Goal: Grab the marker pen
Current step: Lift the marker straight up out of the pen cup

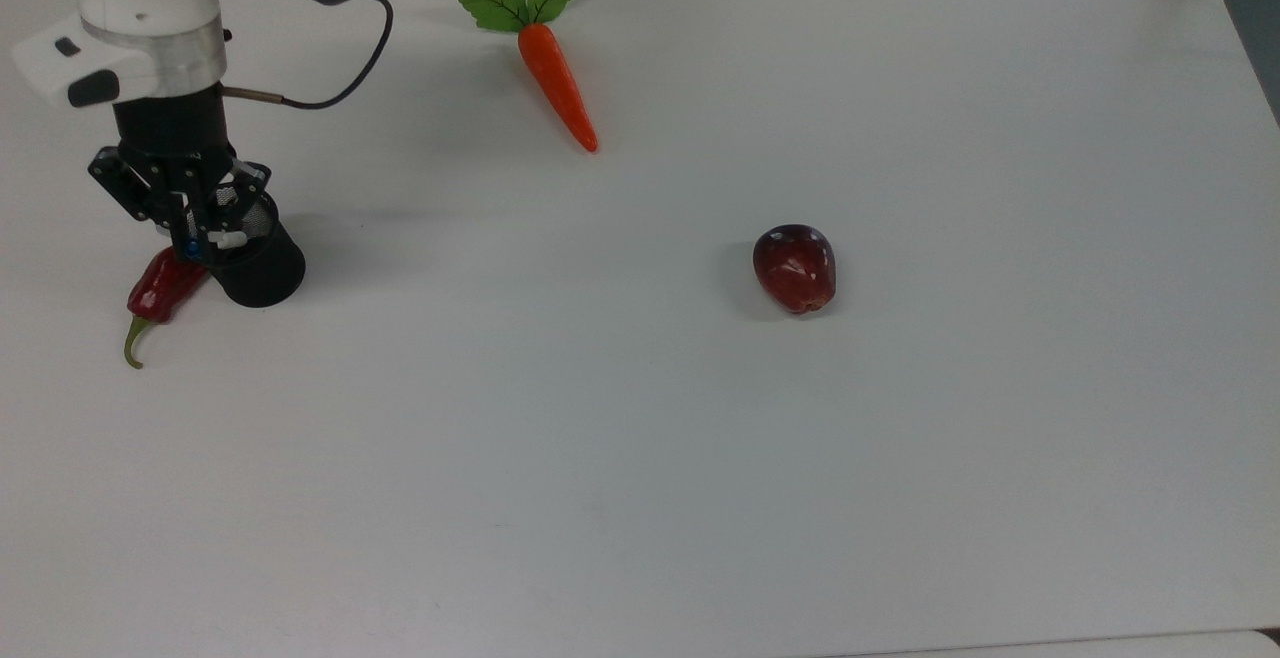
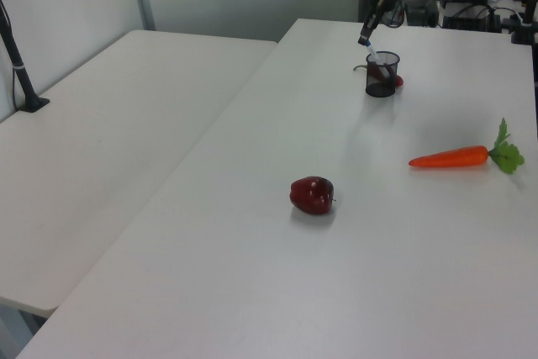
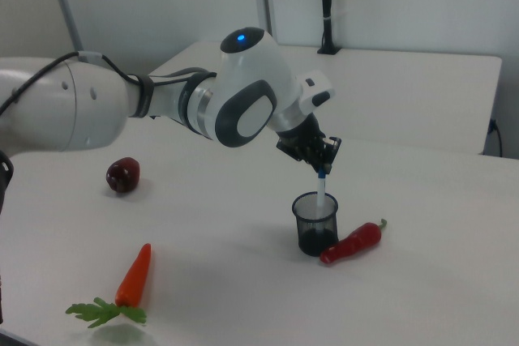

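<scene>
Observed: the hand (image 3: pixel 322 166) is closed on the blue-capped upper end of the marker pen (image 3: pixel 321 190), fingers pinched together with the cap between them. In the right view the white barrel runs down from the hand into the dark mesh pen cup (image 3: pixel 315 224), its lower part inside the cup. The pen stands close to upright, leaning slightly. In the top view the hand (image 1: pixel 190 235) sits directly over the cup (image 1: pixel 257 268), and the blue cap is visible between the fingers.

Surroundings: a dark red chilli pepper (image 3: pixel 351 242) lies on the white surface (image 1: pixel 700 438), just beside the cup and apparently touching its base. A carrot (image 1: pixel 556 83) with green leaves and a red apple (image 1: pixel 795 267) lie well apart from the cup, clear of the working area.

Step in hand: extraction. The grasp is made; the pen is partly lifted but its lower end is judged not yet clear of the rim.

Next move: a straight upward draw along the pen's own axis until the tip clears the rim. Any sideways travel before that point risks levering the barrel against the rim and tipping the light cup onto the chilli. The grip on the smooth cap is narrow; slippage is possible.
</scene>
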